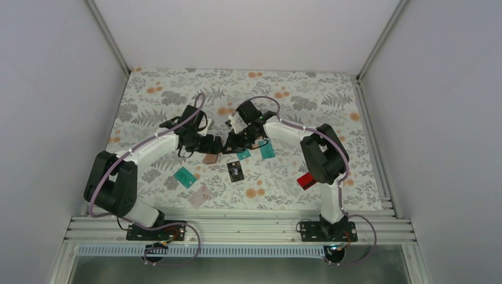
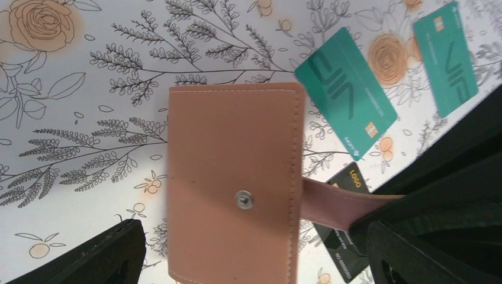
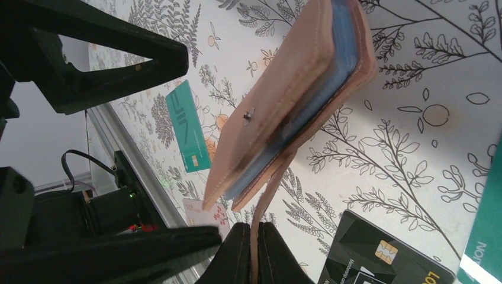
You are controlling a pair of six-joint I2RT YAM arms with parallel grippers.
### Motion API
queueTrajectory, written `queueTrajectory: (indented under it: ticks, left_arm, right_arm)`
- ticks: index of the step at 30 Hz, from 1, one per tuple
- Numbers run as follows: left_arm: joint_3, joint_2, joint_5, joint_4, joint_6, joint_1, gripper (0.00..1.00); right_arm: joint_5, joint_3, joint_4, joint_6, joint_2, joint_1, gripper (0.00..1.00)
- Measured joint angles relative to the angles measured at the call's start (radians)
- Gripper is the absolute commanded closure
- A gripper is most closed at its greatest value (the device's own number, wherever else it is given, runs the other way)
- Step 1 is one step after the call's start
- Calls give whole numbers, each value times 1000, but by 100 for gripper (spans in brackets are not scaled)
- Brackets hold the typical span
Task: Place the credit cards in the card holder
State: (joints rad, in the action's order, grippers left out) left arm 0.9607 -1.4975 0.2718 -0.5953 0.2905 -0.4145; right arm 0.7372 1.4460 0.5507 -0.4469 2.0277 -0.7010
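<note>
The tan card holder (image 2: 234, 183) hangs tilted above the table, its snap stud facing my left wrist camera. My right gripper (image 3: 256, 248) is shut on its strap-like flap (image 2: 343, 204). A bluish layer shows between the holder's (image 3: 278, 100) leaves. My left gripper (image 2: 248, 260) is open, with a finger on each side of the holder and not touching it. On the cloth lie credit cards: two teal ones (image 2: 346, 89) (image 2: 447, 56), a black one (image 3: 385, 254), a pale pinkish one (image 3: 204, 214), another teal one (image 1: 185, 177) and a red one (image 1: 306, 180).
A floral cloth (image 1: 177, 97) covers the table. Both arms meet near its middle, with my left gripper (image 1: 214, 144) and right gripper (image 1: 232, 144) close together. A metal rail (image 1: 237, 228) runs along the near edge. White walls enclose the sides.
</note>
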Motion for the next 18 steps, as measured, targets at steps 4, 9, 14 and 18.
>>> queueTrajectory:
  ticks: [4,9,14,18]
  left_arm:
    - [0,-30,-27,3,-11,-3,11]
    - [0,-44,-62,3,-18,-9,16]
    - [0,-50,-119,-4,-19,-10,17]
    - [5,-50,-149,-9,-18,-13,19]
  right_arm:
    - [-7,0,13,0,0,1,96]
    - [-5,0,14,0,-4,0,96]
    - [-8,0,15,4,-19,0,96]
    - [-20,-3,18,8,-21,0,96]
